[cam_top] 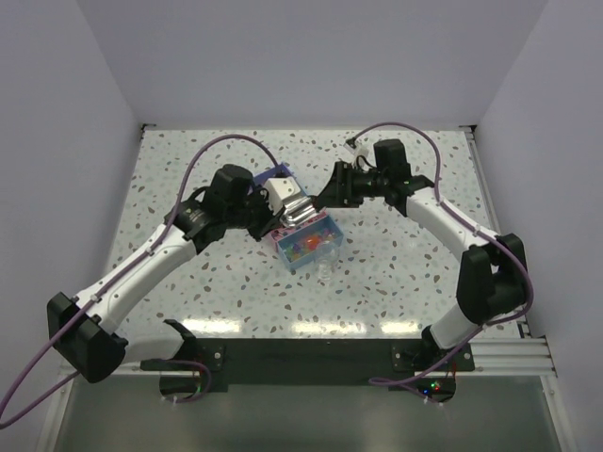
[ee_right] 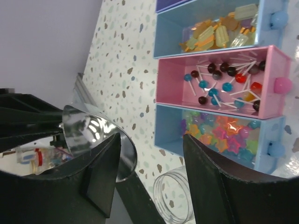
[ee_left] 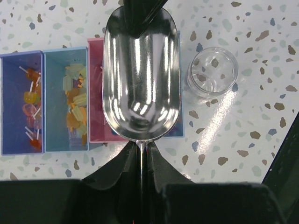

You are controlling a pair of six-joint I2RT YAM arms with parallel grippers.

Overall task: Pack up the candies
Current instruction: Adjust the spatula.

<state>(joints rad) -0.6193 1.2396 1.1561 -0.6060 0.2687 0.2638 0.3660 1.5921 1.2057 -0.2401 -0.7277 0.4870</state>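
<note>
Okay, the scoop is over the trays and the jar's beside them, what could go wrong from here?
The scoop looks wider than the mouth of the jar, so poured candies may spill. The open right fingers sit close to the scoop and could knock it askew.

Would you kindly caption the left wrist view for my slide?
Left gripper holds empty metal scoop over candy bins, beside a clear jar.
</note>
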